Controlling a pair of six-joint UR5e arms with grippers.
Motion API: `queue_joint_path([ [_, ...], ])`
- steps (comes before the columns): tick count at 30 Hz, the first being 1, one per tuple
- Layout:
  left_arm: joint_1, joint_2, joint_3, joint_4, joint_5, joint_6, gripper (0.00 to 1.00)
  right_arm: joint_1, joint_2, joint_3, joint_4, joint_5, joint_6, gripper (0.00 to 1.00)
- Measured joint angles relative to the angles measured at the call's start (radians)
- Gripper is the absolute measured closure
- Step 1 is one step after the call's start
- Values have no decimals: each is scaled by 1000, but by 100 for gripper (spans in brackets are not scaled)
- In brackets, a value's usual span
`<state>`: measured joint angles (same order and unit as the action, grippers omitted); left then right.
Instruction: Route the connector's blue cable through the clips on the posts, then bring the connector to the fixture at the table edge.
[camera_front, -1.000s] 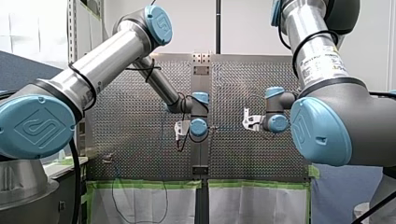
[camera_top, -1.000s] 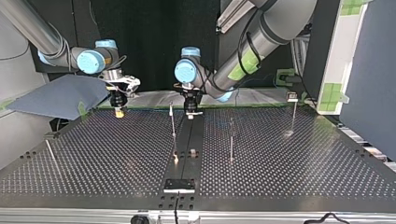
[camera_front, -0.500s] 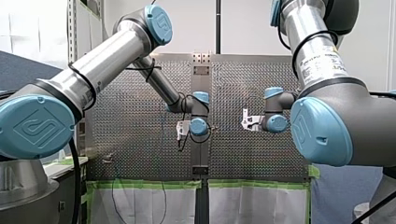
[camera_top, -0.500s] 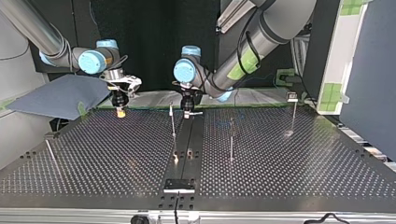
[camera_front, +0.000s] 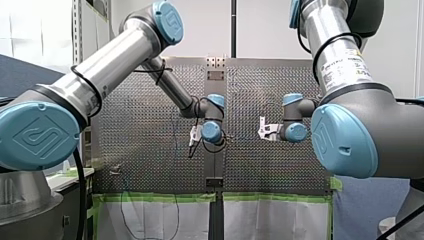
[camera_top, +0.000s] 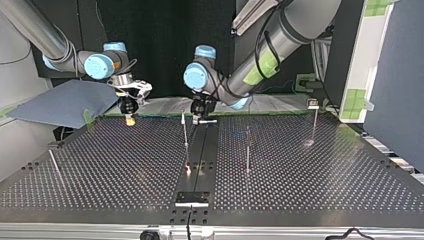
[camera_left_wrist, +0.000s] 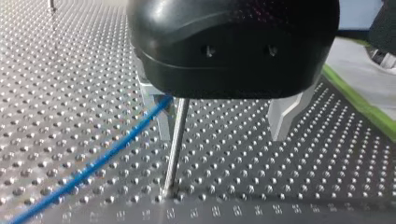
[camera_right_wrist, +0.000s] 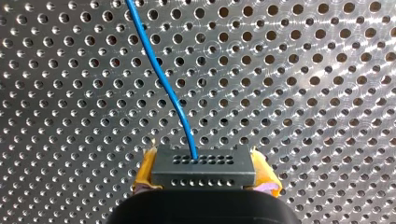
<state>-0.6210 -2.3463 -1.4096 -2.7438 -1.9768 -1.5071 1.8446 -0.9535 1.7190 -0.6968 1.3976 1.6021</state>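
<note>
Our left gripper (camera_left_wrist: 222, 133) stands wide open about the thin steel post (camera_left_wrist: 176, 144), the thin blue cable (camera_left_wrist: 93, 163) just beside one finger. We'd draw it taut toward the clip, which is hidden. Only the right wrist view shows our right gripper (camera_right_wrist: 204, 181) clamping the dark rectangular connector (camera_right_wrist: 203, 165) — yellow pads either side.

The middle post (camera_top: 185, 137) stands between the left gripper's (camera_left_wrist: 222, 137) fingers, the cable (camera_left_wrist: 93, 163) just beside it. In the top view the right gripper (camera_top: 129, 119), gripping the connector (camera_right_wrist: 203, 168), sits left of that post; the fixture (camera_top: 191, 198) lies before it.
</note>
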Motion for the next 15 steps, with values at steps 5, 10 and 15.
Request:
queue_joint_path([
  [5, -13, 7, -6, -28, 2, 2, 0, 0, 0, 0, 0, -1, 0, 100],
  [10, -22, 20, -34, -24, 11, 1, 0, -1, 0, 0, 0, -1, 1, 100],
  [15, -31, 38, -63, -5, 20, -3, 0, -2, 0, 0, 0, -1, 1, 100],
])
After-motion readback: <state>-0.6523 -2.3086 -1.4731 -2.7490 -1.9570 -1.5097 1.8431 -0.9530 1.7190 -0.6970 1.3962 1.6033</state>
